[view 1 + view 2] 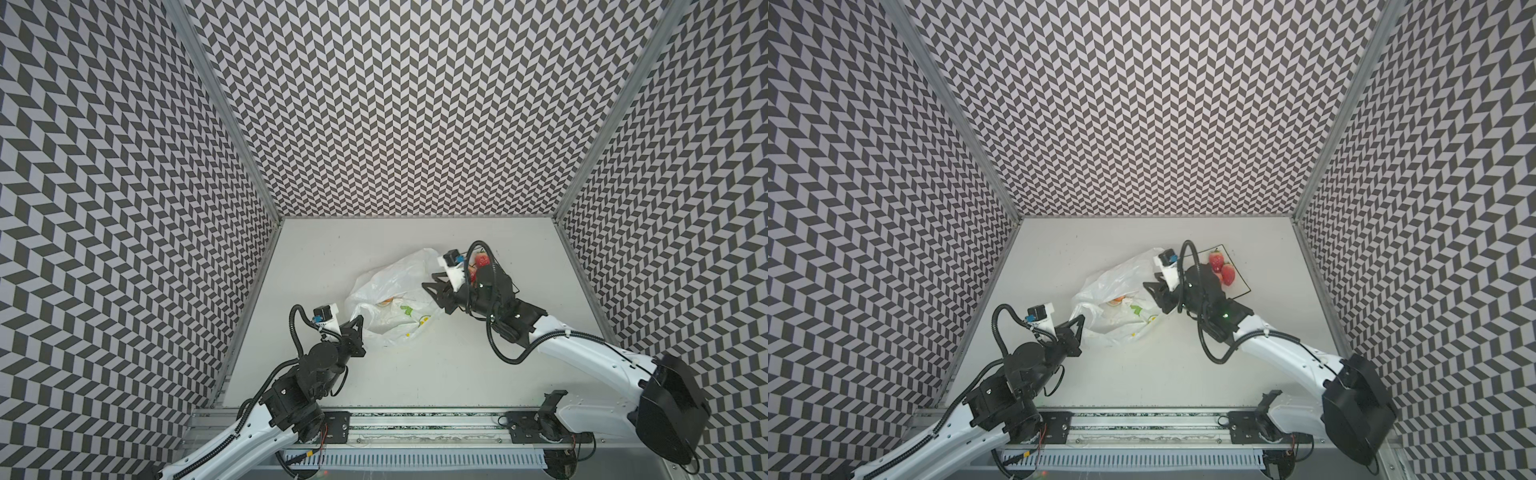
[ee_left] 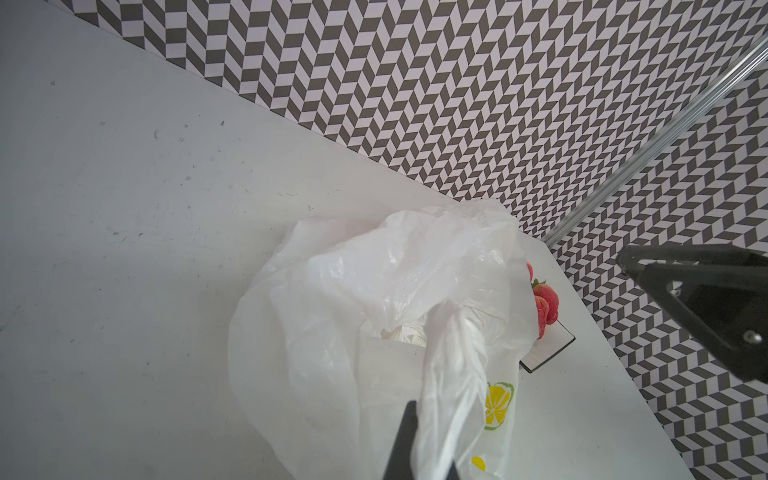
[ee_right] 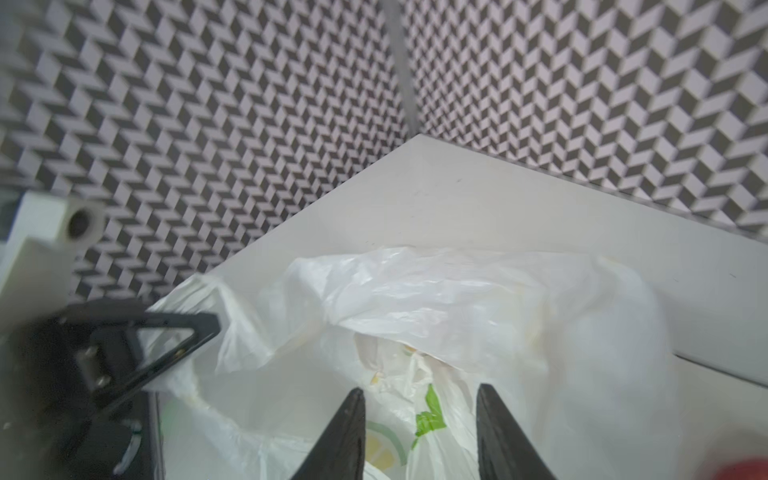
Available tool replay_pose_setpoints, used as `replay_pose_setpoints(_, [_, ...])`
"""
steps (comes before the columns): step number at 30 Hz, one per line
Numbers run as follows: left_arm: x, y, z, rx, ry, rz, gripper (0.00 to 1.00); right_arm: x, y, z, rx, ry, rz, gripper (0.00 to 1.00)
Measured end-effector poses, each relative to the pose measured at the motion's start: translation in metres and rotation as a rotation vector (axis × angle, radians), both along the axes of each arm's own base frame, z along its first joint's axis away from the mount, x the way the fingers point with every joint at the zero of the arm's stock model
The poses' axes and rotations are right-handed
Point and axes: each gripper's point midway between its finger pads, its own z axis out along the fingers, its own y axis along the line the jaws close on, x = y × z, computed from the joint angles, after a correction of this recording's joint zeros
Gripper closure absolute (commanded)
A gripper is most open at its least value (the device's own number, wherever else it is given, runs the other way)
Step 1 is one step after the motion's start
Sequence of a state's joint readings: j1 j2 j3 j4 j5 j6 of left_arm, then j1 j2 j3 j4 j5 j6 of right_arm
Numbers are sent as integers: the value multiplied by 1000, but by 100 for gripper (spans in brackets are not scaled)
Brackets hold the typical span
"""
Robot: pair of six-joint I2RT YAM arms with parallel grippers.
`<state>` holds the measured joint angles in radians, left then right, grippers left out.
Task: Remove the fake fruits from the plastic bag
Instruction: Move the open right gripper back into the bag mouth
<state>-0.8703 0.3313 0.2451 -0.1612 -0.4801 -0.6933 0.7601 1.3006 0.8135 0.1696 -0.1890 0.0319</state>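
Clamping the plastic bag is the left claw; right claw gapes empty, strawberries out behind, fruit remains ahead.

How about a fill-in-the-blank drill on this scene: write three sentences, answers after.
The left gripper is shut on the plastic bag's ____.
The right gripper's jaws stand ____ at the bag.
The strawberries lie on the square ____.
Missing words: handle; open; plate.
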Motion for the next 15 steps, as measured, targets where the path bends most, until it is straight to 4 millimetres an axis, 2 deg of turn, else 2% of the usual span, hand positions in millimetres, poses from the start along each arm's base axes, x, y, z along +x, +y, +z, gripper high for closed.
replay_pose_setpoints(3, [0, 1, 2, -7, -2, 4, 100, -8, 32, -32, -77, 16, 88, 62])
replay_pose_setpoints(8, [-1, 3, 9, -20, -11, 7, 100, 11, 68, -87, -197, 98, 114, 61])
replay_pose_setpoints(11, [-1, 3, 10, -22, -14, 7, 100, 24, 78, -107, -231, 126, 94, 54])
replay_pose_setpoints(15, [-1, 3, 12, -23, -17, 6, 100, 45, 88, -122, -259, 144, 40, 42])
